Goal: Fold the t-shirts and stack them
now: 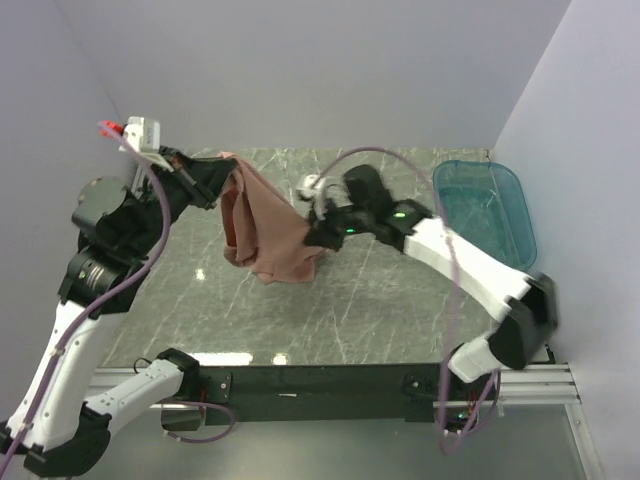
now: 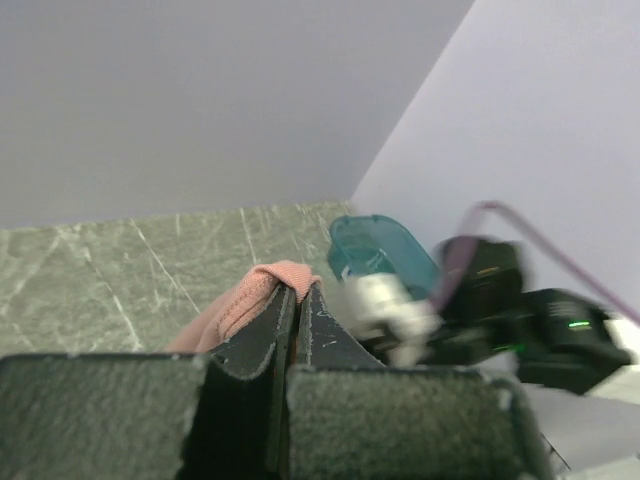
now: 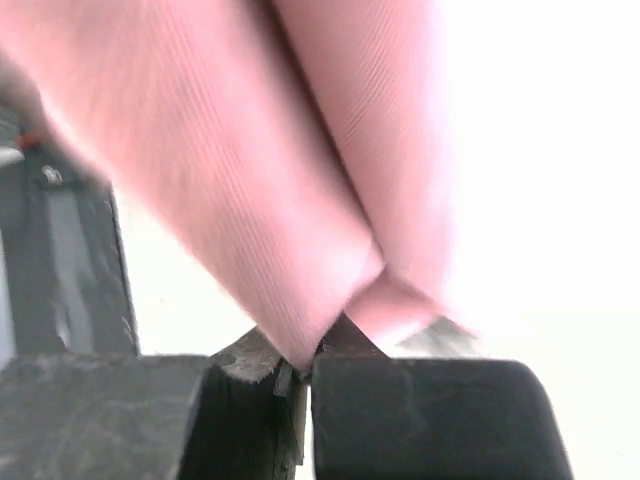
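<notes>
The teal tub (image 1: 487, 208) sits in the far right corner of the table (image 1: 380, 310), its long side along the right wall (image 1: 590, 150). Only the marble shows through its translucent floor. The shirt (image 1: 265, 235) is outside it, well to the left and held up between both arms. The left gripper (image 1: 222, 185) is clamped on the shirt's upper edge; in the left wrist view its jaws are pressed together on a pink hem (image 2: 262, 288), with the tub (image 2: 380, 250) beyond. The right gripper (image 1: 315, 235) is pinched shut on the shirt's right side. Its wrist view shows a fold of pink cloth (image 3: 280, 180) caught between the fingertips (image 3: 300, 375) (the rest there is blur and glare). The shirt hangs bunched, with no print showing, and I cannot tell whether its lowest fold touches the table. Bare marble lies between the shirt and the near rail (image 1: 320, 382). The left gripper is raised near the back edge, close to the left wall (image 1: 40, 120).
</notes>
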Tool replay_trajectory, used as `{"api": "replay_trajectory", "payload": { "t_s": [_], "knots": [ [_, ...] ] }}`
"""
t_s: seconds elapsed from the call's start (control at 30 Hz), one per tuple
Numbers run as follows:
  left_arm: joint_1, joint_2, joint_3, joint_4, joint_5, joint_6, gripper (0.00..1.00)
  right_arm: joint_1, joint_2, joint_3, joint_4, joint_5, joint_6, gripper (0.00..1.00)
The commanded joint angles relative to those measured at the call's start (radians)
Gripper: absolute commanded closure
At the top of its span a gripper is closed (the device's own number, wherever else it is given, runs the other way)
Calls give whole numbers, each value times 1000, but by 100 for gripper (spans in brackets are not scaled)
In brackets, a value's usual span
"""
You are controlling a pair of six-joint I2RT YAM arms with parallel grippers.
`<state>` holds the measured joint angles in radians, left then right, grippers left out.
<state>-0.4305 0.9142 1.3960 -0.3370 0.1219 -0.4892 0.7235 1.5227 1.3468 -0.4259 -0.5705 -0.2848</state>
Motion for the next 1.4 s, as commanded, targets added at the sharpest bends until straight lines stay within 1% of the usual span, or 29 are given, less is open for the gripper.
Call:
{"api": "replay_trajectory", "payload": {
  "t_s": [0.0, 0.07, 0.2, 0.23, 0.33, 0.37, 0.47, 0.5, 0.6, 0.67, 0.7, 0.73, 0.77, 0.8, 0.83, 0.87, 0.9, 0.93, 0.97, 1.0, 1.03, 1.07, 1.1, 1.13, 1.2, 1.27, 1.3, 1.33, 1.37],
  "knots": [
    [4, -81, -5, 29, -79, 61, 100, -100, -304, 52, -184, 12, -285, 100],
    [4, -119, -12, 61, -70, 77, 100, -163, -352, 150, -288, 69, -324, 100],
    [4, -161, 0, 139, 51, 64, 100, -194, -426, 331, -367, 161, -356, 100],
    [4, -172, 1, 160, 146, 42, 100, -196, -432, 413, -381, 165, -356, 100],
    [4, -181, 37, 211, 278, -15, 100, -226, -430, 572, -439, 121, -341, 100],
    [4, -181, 61, 211, 306, -26, 100, -237, -434, 597, -464, 59, -344, 100],
    [4, -192, 83, 205, 349, -61, 100, -271, -440, 623, -504, -44, -353, 100],
    [4, -199, 77, 202, 351, -72, 100, -272, -447, 608, -513, -107, -362, 100],
    [4, -238, 6, 199, 342, -106, 100, -276, -472, 502, -490, -140, -350, 100],
    [4, -284, -109, 181, 312, -121, 100, -280, -480, 376, -435, -120, -332, 100],
    [4, -302, -156, 173, 262, -127, 100, -279, -480, 288, -413, -109, -323, 100],
    [4, -343, -208, 165, 234, -149, 100, -280, -480, 240, -384, -88, -307, 100],
    [4, -365, -321, 158, 204, -164, 100, -280, -475, 192, -329, -80, -294, 100],
    [4, -388, -383, 156, 144, -181, 100, -280, -457, 111, -298, -80, -278, 100],
    [4, -431, -443, 151, 99, -211, 100, -280, -444, 77, -268, -91, -265, 100],
    [4, -448, -556, 133, 58, -227, 100, -279, -403, 49, -223, -98, -257, 100],
    [4, -465, -609, 115, -58, -271, 100, -280, -376, 16, -202, -114, -240, 97],
    [4, -488, -661, 99, -112, -294, 100, -279, -340, 14, -189, -118, -231, 90],
    [4, -497, -748, 78, -157, -320, 100, -279, -305, 21, -189, -111, -222, 86],
    [4, -502, -785, 38, -219, -350, 100, -279, -221, 58, -188, -88, -202, 80],
    [4, -505, -817, 21, -307, -405, 100, -280, -178, 86, -186, -56, -180, 75],
    [4, -502, -865, 13, -345, -426, 100, -280, -135, 118, -200, 37, -145, 71],
    [6, -495, -879, -11, -381, -451, 100, -283, -58, 177, -206, 84, -122, 68],
    [6, -479, -890, -16, -434, -491, 100, -288, -26, 207, -215, 122, -104, 64],
    [7, -448, -894, -31, -505, -518, 100, -315, 23, 238, -241, 124, -82, 60],
    [7, -427, -876, -59, -551, -538, 99, -326, 18, 210, -226, 106, -86, 57],
    [9, -417, -868, -69, -573, -545, 99, -326, -8, 160, -215, 87, -89, 54],
    [9, -400, -861, -92, -590, -551, 91, -328, -25, 131, -206, 72, -99, 48],
    [10, -394, -850, -100, -608, -554, 84, -329, -63, 99, -194, 46, -126, 46]
  ]
}}
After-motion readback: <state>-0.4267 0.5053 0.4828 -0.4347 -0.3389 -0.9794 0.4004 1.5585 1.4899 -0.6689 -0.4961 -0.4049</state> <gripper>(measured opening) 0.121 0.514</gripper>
